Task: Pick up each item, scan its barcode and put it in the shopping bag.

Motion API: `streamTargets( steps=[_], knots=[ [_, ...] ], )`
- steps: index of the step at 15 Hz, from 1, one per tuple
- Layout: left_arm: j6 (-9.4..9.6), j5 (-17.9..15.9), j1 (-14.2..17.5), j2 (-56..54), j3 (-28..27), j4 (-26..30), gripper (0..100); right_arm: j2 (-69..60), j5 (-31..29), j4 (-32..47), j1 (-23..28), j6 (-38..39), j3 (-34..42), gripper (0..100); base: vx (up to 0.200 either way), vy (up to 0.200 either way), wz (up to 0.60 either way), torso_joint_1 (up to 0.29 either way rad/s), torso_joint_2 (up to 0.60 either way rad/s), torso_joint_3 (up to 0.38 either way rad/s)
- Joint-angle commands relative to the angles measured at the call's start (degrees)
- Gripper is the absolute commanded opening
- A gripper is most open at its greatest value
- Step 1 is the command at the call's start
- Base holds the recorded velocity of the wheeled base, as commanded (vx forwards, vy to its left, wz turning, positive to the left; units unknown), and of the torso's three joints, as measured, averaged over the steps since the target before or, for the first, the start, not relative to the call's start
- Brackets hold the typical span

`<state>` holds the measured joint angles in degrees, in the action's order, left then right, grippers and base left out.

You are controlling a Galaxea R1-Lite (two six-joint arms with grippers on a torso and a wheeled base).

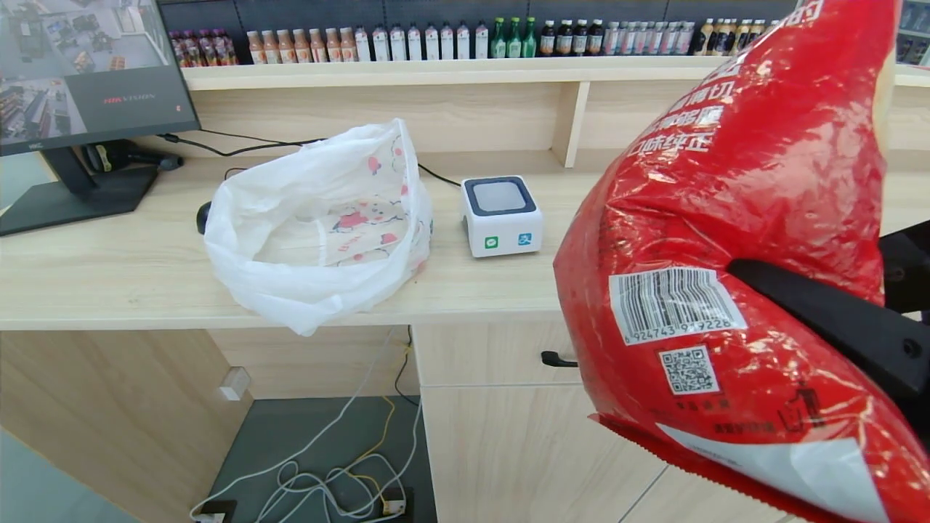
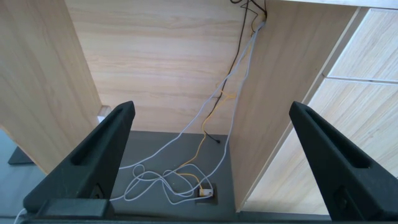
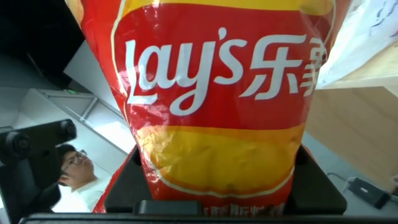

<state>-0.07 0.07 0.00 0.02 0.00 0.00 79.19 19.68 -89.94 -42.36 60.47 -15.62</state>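
Starting at the left, we see a dark flat monitor (image 1: 80, 65) on its stand, well to the left of the white cube-shaped scanner (image 1: 501, 216) on the pale wooden table (image 1: 109, 269). Just left of the scanner, near it but apart, sits the thin white plastic shopping bag (image 1: 312, 225), its mouth open upward and small red figures printed on it. Our left claw (image 2: 208, 115) is lower than the scanner, facing the recess under the table where white and yellow cables (image 2: 180, 180) lie on the floor. Its two black fingers are spread wide with nothing between them. To the right of the scanner and nearer to us, held off the table, the glossy red chip bag (image 1: 726, 254) turns its white barcode label (image 1: 672, 301) towards us. Our right claw (image 3: 217, 193) is clamped on that bag's lower part, with a finger on each side.
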Motion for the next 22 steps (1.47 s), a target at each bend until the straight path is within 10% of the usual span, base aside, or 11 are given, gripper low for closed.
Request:
streamTargets(
  steps=[1, 7, 12, 17, 22],
  knots=[
    [-0.01, 0.0, 0.0, 0.0, 0.0, 0.0, 100, 0.0, 0.3, -0.1, 0.3, -2.5, 2.0, 0, 0.000, 0.000, 0.00, 0.000, 0.00, 0.000],
    [-0.01, 0.0, 0.0, 0.0, 0.0, 0.0, 100, 0.2, 0.3, -0.1, 3.9, -19.0, 3.8, 0, 0.000, 0.000, 0.00, 0.000, 0.00, 0.000],
    [-0.01, 0.0, 0.0, 0.0, 0.0, 0.0, 100, -6.7, -0.4, 16.8, 9.8, -40.5, 2.8, 0, 0.000, 0.000, 0.00, 0.000, 0.00, 0.000],
    [-0.01, 0.0, 0.0, 0.0, 0.0, 0.0, 100, -12.0, -18.8, 38.4, 9.5, -58.4, -10.8, 0, 0.000, 0.000, 0.00, 0.000, 0.00, 0.000],
    [0.16, 0.0, -0.1, 0.0, 0.0, 0.0, 100, -11.3, -31.6, 39.0, 7.2, -71.0, -10.5, 0, 0.000, 0.000, 0.00, 0.000, 0.00, 0.000]
  ],
)
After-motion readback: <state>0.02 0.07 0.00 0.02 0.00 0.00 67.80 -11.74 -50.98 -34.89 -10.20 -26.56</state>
